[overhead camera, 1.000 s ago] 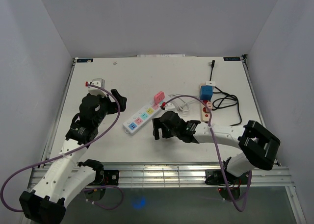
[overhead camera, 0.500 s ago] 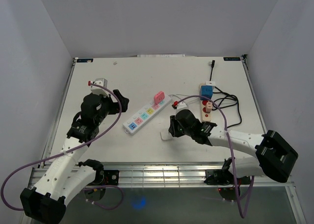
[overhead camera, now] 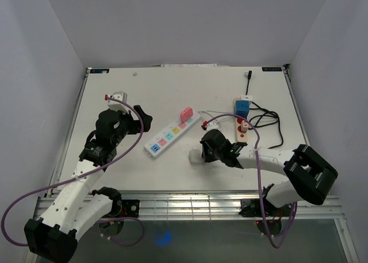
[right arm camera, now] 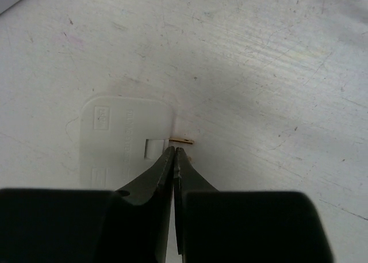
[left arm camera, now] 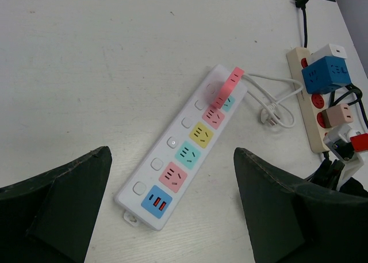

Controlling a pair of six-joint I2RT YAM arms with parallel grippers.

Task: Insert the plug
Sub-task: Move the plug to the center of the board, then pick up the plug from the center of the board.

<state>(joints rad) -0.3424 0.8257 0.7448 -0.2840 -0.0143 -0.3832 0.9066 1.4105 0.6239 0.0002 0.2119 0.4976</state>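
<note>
Strips: we count 2, rect. plastic: white strip point(left arm camera: 185, 154), beige strip point(left arm camera: 307, 105).
Plug point(right arm camera: 123, 139): 1, flat, at closed R end effector point(right arm camera: 173, 153).
L end effector point(left arm camera: 172, 159): open.

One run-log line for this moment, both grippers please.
right gripper: shut, tips at white plug prong, hold unclear | white plug: flat on table, not inserted | left gripper: open, apart from power strip

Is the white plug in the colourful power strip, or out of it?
Out. The white plug lies flat on the table, its brass pin bare, apart from the colourful power strip.
</note>
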